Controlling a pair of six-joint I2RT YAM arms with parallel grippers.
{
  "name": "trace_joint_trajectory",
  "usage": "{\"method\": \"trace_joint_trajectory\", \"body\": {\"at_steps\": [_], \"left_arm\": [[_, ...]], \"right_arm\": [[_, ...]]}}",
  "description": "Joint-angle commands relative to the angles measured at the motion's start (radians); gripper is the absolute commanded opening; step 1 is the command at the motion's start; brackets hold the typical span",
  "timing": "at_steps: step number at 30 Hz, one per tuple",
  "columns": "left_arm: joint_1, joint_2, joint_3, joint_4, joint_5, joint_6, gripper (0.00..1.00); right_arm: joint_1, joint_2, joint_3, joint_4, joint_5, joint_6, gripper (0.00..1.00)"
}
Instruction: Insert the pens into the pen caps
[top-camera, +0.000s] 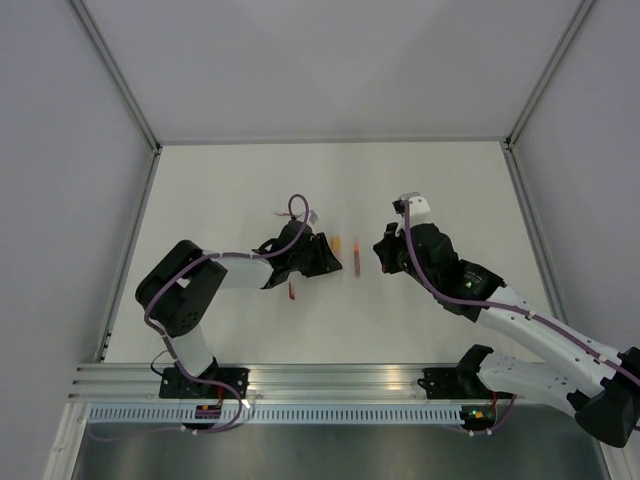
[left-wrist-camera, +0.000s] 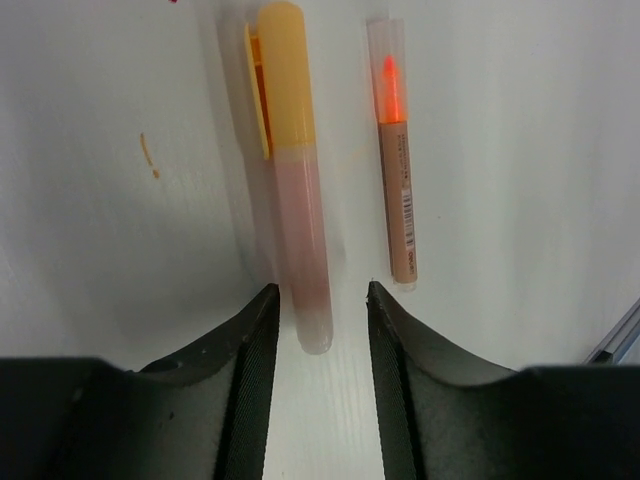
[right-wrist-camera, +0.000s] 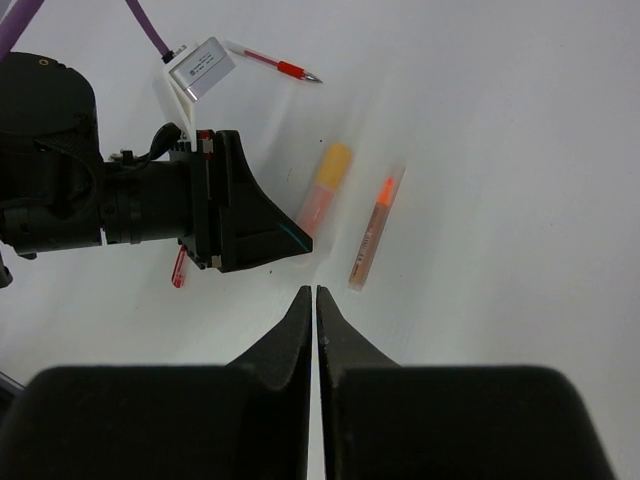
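We see left gripper (left-wrist-camera: 320, 300) jaws parted, nothing clamped. Tail of yellow-capped pen (left-wrist-camera: 295, 200) lies between its fingertips, orange-tipped pen (left-wrist-camera: 398, 170) just outside them. Right gripper (right-wrist-camera: 316, 295) closed and empty, both pens just ahead.

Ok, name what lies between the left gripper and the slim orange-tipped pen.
The thicker yellow-capped pen: its rear end sits inside the open left gripper, and the slim pen lies beyond it, not touching. The left wrist view shows it.
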Motion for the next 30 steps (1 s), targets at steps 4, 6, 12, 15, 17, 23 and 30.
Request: {"method": "trace_joint_trajectory", "body": {"at_steps": [4, 6, 12, 15, 17, 23, 30], "left_arm": [[0.000, -0.180, 0.057, -0.177, -0.031, 0.073, 0.50], [0.000, -0.227, 0.093, -0.232, -0.032, 0.113, 0.52], [0.037, -0.287, 0.286, -0.412, -0.086, 0.386, 0.56], [0.077, -0.234, 0.375, -0.487, -0.130, 0.559, 0.57], [0.091, -0.174, 0.425, -0.545, -0.152, 0.639, 0.58], [0.232, -0.042, 0.551, -0.616, 0.134, 0.869, 0.61], [0.269, 0.200, 0.734, -0.743, 0.106, 1.142, 0.62]], "right_arm": [[-0.002, -0.005, -0.010, 0.027, -0.010, 0.001, 0.05], [-0.002, 0.001, -0.012, 0.027, -0.015, 0.001, 0.06], [-0.002, 0.006, -0.015, 0.045, -0.065, -0.008, 0.06], [-0.002, -0.003, -0.015, 0.055, -0.097, -0.024, 0.09], [-0.002, -0.019, -0.018, 0.061, -0.102, -0.031, 0.11], [-0.002, -0.062, -0.039, 0.084, -0.105, -0.062, 0.16], [-0.001, -0.108, -0.054, 0.091, -0.085, -0.071, 0.18]]}}
